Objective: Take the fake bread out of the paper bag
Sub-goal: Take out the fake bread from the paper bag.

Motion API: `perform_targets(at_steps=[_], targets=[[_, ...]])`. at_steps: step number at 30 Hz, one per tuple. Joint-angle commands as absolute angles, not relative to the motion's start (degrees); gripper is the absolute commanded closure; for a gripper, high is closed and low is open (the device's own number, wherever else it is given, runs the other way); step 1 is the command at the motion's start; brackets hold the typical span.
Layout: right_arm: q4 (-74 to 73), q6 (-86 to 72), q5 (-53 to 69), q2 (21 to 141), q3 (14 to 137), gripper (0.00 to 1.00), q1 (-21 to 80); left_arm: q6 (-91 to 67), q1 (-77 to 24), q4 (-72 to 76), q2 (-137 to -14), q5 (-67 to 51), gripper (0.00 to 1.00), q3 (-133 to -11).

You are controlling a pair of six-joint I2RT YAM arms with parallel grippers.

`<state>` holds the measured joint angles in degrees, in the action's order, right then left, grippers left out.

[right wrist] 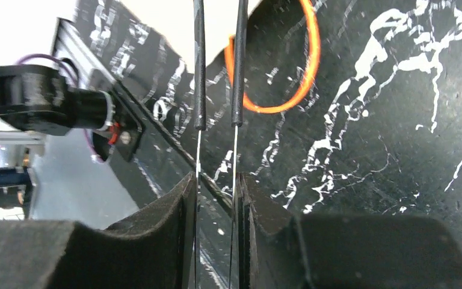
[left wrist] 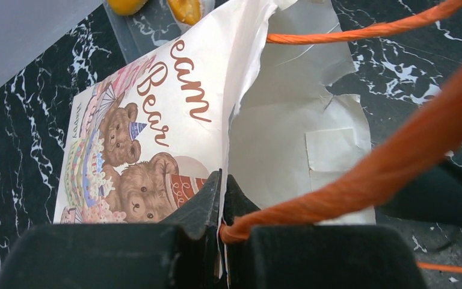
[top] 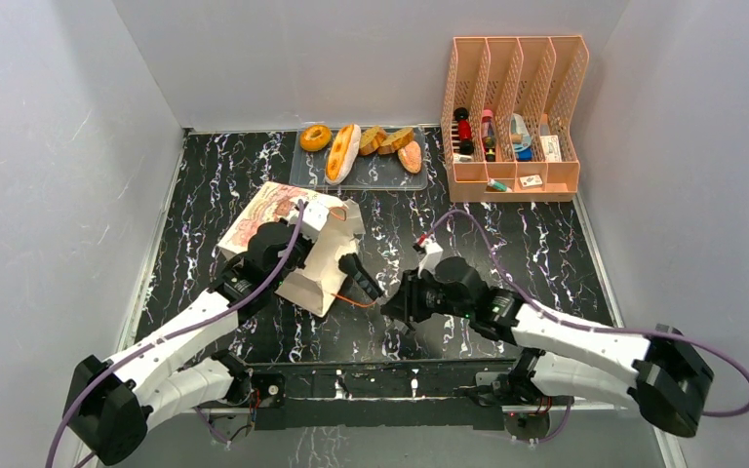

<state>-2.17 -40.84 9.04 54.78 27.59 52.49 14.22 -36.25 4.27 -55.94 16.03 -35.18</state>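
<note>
From above, all the bread I can see lies in a row on the clear tray at the far edge of the table, the long roll pointing roughly near-to-far. Whether any is left in the bag I can't tell. The paper bag lies on its side near the middle, its long axis slanting from far-left to near-right. Its mouth is turned toward the right gripper, which sits low just beside it. Through the left wrist camera, the left gripper is pinched tight on the rim of the printed face, right by an orange cord, apparently to prop the mouth open. Only bare paper shows inside. The right wrist camera shows that gripper's jaws a narrow slit apart, gripping black-tipped tongs, aimed toward a cord loop on the table.
</note>
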Motion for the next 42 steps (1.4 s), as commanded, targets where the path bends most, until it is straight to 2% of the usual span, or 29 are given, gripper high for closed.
perform_targets(at_steps=[1, 7, 23, 30, 42], targets=[[4.8, -40.6, 10.1, 61.7, 31.0, 0.76, 53.0, 17.3, -36.6, 3.9, -52.3, 9.6, 1.00, -34.7], [12.7, -44.2, 13.0, 72.6, 35.4, 0.76, 53.0, 18.6, -36.6, 0.9, -48.7, 6.2, 1.00, -34.0], [23.5, -59.6, 17.8, 90.2, 45.7, 0.74, 53.4, 22.0, -36.6, 0.6, -40.5, -1.5, 1.00, -29.2], [23.6, -60.5, 17.9, 94.4, 48.3, 0.73, 56.1, 21.7, -36.5, 1.4, -35.4, -1.6, 1.00, -26.5], [25.8, -63.0, 20.2, 101.5, 51.7, 0.69, 56.1, 21.0, -36.5, -1.3, -33.6, -2.5, 1.00, -26.9]])
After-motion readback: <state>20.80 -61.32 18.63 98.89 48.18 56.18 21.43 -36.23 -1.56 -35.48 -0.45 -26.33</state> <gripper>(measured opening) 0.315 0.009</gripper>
